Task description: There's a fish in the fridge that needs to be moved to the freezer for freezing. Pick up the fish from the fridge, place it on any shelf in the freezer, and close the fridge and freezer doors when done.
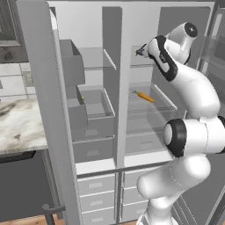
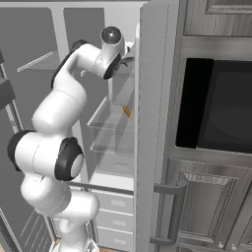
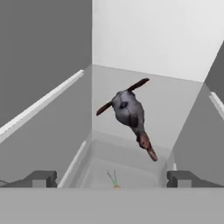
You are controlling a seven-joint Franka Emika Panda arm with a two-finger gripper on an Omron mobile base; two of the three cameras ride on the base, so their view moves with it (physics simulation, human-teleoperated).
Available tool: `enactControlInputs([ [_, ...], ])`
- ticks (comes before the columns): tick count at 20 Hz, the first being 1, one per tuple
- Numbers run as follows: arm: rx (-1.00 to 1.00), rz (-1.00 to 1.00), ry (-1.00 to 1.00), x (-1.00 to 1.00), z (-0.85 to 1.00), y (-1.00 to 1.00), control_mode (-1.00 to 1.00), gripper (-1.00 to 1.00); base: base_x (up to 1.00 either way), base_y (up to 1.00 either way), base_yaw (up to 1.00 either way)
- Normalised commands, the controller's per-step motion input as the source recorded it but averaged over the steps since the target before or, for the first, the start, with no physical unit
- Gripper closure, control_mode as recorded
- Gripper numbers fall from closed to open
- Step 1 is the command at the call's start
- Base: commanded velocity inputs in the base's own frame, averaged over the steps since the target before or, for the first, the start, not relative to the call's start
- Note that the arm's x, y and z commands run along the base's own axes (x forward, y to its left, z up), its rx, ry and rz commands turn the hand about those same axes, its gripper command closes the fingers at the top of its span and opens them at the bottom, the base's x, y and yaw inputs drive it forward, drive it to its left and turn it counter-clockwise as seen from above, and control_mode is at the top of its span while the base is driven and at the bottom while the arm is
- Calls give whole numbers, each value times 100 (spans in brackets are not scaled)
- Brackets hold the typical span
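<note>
We're up at the top of the open fridge (image 1: pixel 145 26) with both doors swung wide, the left door (image 1: pixel 44 101) edge-on with its grey bins and the right door (image 2: pixel 150 123) standing tall beside the dark oven (image 2: pixel 221 106). Our arm bends up and reaches into the right-hand compartment, and the tool (image 1: pixel 141 51) sits high by the upper glass shelf (image 1: pixel 136 66). From the hand camera we see the fish (image 3: pixel 130 113) lying on that clear shelf, grey body in the middle, dark thin tail fins spread toward the back wall, its reddish-brown narrow end pointing toward us. The tool (image 3: pixel 111 178) is released: its two fingertips (image 3: pixel 41 178) stand far apart at the bottom of that view, with the fish ahead of them and well clear of both. Through the glass, below, we catch the green top of the carrot (image 3: pixel 114 180). From the left base camera the carrot (image 1: pixel 144 96) lies on the next shelf down. The freezer (image 1: pixel 94 92) half is open on our left, and a marble countertop (image 1: pixel 19 125) sits beyond its door.
</note>
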Motion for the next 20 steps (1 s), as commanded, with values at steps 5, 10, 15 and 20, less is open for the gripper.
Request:
enactControlInputs([
  [5,-2,0,10,57,-5,0,-100,-100,0,0,0],
  [10,0,3,2,54,-3,0,-100,-100,0,0,0],
  [15,0,5,1,49,-15,0,-100,-100,0,0,0],
  [20,0,5,8,50,-15,-2,-100,-100,0,0,0],
])
